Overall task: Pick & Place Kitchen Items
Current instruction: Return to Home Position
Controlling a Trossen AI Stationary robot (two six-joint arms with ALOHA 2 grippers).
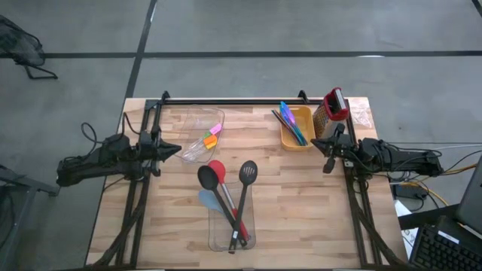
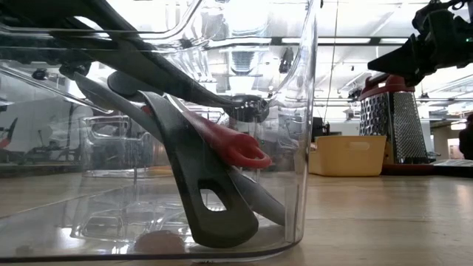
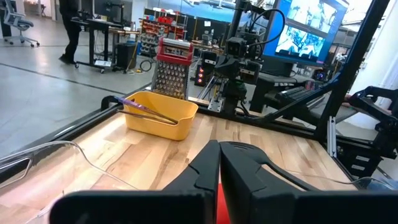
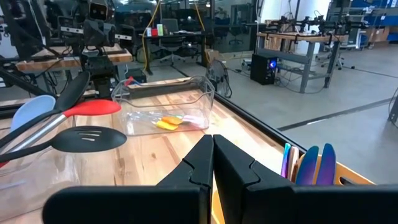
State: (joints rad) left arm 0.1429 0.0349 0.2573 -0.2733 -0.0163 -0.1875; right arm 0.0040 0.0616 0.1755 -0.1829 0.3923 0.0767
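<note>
Left gripper [image 1: 176,149]: fingers pressed together, empty, at the left edge of the wooden table [image 1: 301,214].
Right gripper [image 1: 316,141]: fingers together, empty, right edge.
Red, black and light-blue long-handled spoons [image 1: 217,171], black slotted turner [image 1: 248,172]: in the near clear plastic bin [image 1: 215,242].
Small utensils with coloured heads [image 1: 212,138]: in the far clear bin [image 1: 192,119].
Broad-bladed blue and purple utensils [image 1: 290,122]: in the yellow tub [image 1: 307,129].

My left arm [image 1: 105,159] held up at my left side, left gripper [image 1: 176,150] pointing inward. Fingers [image 3: 199,168] pressed flat together. My right arm [image 1: 392,156] mirrors it at my right side, right gripper [image 1: 317,142] aimed back toward left one — its fingers [image 4: 196,163] closed tight too. Grippers well apart, tips facing, roughly in line — right one held up in air in low view.
</note>
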